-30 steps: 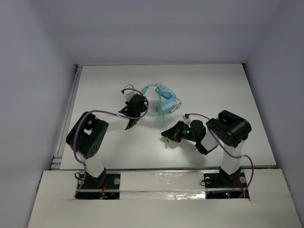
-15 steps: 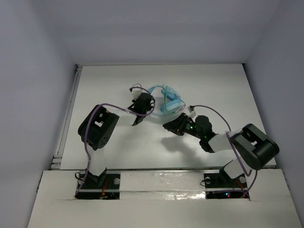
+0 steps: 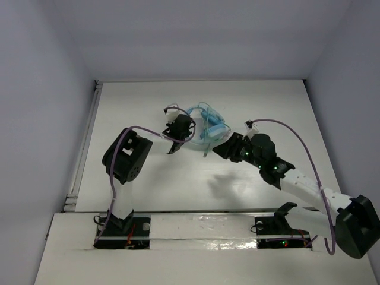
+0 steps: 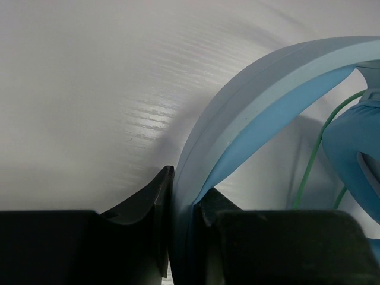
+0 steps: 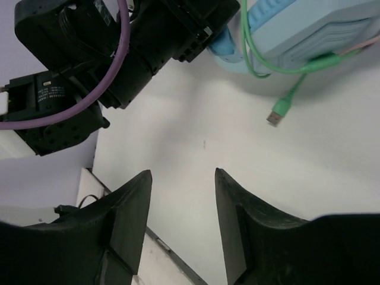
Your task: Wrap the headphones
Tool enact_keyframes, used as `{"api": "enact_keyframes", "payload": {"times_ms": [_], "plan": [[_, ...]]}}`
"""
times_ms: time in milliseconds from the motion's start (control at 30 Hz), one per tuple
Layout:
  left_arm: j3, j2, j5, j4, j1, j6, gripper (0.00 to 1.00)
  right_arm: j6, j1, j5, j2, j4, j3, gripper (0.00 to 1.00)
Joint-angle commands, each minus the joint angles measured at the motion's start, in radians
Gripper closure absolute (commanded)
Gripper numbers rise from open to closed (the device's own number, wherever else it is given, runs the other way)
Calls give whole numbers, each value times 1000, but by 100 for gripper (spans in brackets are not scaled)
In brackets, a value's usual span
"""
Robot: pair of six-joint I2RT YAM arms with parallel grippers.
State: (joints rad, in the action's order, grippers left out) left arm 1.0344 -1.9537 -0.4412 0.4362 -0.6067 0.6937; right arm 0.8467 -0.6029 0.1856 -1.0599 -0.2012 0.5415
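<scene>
The light blue headphones (image 3: 208,126) lie at the middle back of the table, with the pale green cord (image 3: 204,147) hanging off their near side. My left gripper (image 3: 184,132) is shut on the thin headband (image 4: 249,95). In the left wrist view an ear cup (image 4: 356,148) and the cord (image 4: 309,160) show at the right. My right gripper (image 3: 221,147) is open and empty, just right of the headphones. In the right wrist view the ear cup (image 5: 309,27) is at the top, and the cord's plug (image 5: 277,111) lies loose on the table beyond the gripper (image 5: 181,175).
The white table (image 3: 142,178) has a raised rail along its left edge (image 3: 89,136). Purple arm cables (image 3: 297,148) loop above both arms. The left arm's body (image 5: 119,53) fills the upper left of the right wrist view.
My right arm has stretched out toward the headphones, its gripper moving up and right. My left gripper has shifted slightly right with the headband. The cord end now hangs free below the headphones.
</scene>
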Motion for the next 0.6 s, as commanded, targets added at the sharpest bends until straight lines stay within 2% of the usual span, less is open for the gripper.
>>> {"api": "enact_keyframes", "payload": {"times_ms": [0, 67, 133, 200, 233, 300, 333, 433, 533, 567], "plan": [[61, 16, -1, 64, 1, 27, 100, -96, -8, -66, 79, 149, 64, 48], [61, 10, 4, 61, 1, 27, 100, -115, -8, -95, 165, 193, 81, 53], [72, -4, 2, 44, 1, 21, 100, -150, -8, -109, 222, 242, 109, 76], [94, -25, 15, 33, 1, 12, 100, -184, -8, -133, 286, 276, 133, 83], [105, -31, 13, 6, 1, 9, 94, -193, -8, -141, 300, 314, 161, 86], [124, -46, 22, -11, 1, -2, 75, -213, -8, -173, 333, 344, 182, 85], [124, -48, 27, -11, 1, -5, 61, -218, -8, -176, 340, 358, 198, 83], [108, -39, 36, -8, 1, -11, 40, -233, -8, -181, 354, 376, 218, 77], [86, -7, 36, -8, 1, -22, 31, -250, -8, -181, 360, 385, 238, 72], [70, 27, 39, 1, 1, -28, 23, -253, -8, -211, 363, 388, 250, 71]]}}
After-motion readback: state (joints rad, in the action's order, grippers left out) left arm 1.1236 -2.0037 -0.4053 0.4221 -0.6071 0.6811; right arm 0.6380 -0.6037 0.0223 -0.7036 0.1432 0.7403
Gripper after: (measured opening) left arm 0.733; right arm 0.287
